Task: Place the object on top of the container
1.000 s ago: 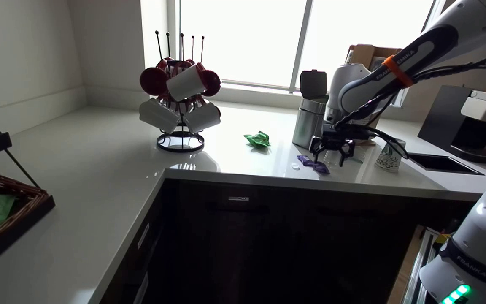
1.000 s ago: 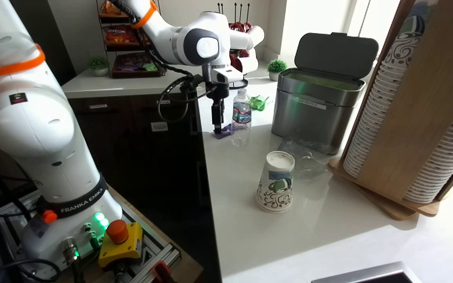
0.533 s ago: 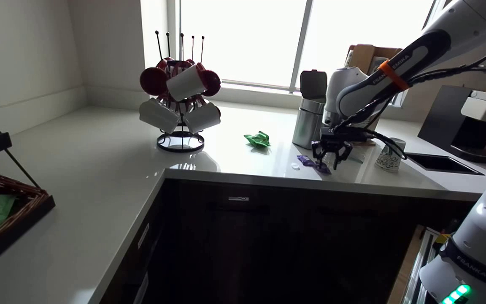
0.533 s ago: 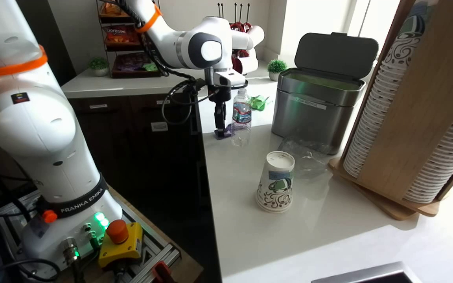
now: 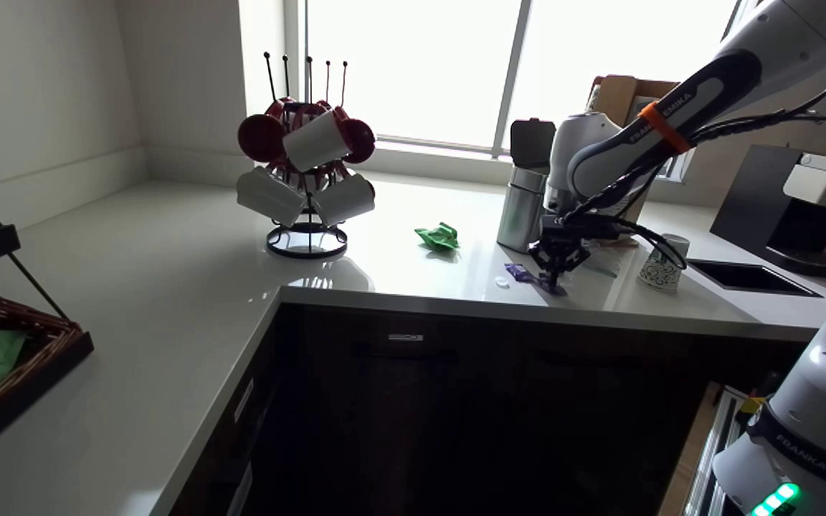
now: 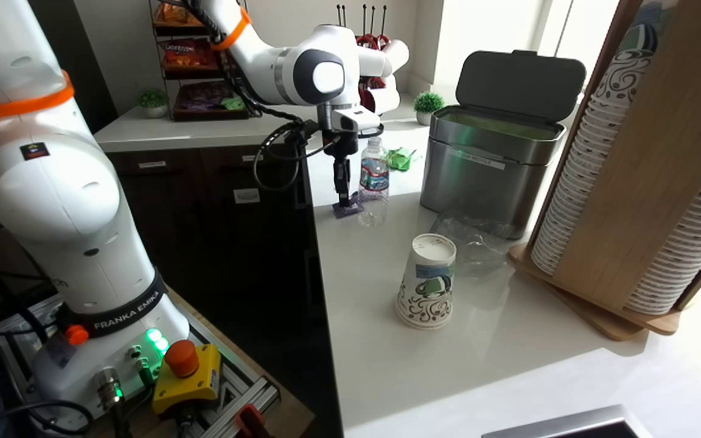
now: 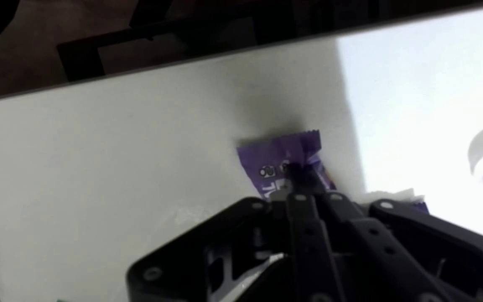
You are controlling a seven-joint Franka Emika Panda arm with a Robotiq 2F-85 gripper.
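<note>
My gripper (image 5: 551, 281) points straight down at the counter near its front edge, its fingers together. In the wrist view the gripper's fingertips (image 7: 304, 171) press into a purple wrapper (image 7: 262, 161), which is creased between them and still lies on the counter. Another purple part (image 7: 421, 206) shows beside the fingers; whether it belongs to the same wrapper I cannot tell. The container, a white patterned paper cup (image 6: 426, 286), stands upside down on the counter, apart from the gripper. It also appears in an exterior view, partly behind cables, as the paper cup (image 5: 662, 266).
A clear water bottle (image 6: 375, 182) stands close beside the gripper. Behind are a grey metal canister (image 6: 484, 170) with its lid up, crumpled clear plastic (image 6: 472, 246) and a wooden cup holder (image 6: 624, 201). A green wrapper (image 5: 439, 236) and a small white ring (image 5: 502, 282) lie nearby.
The gripper's fingers have come together from wide apart, and the gripper has shifted slightly over the purple wrapper. The wrapper is now pinched. The cup, bottle and canister have not moved.
</note>
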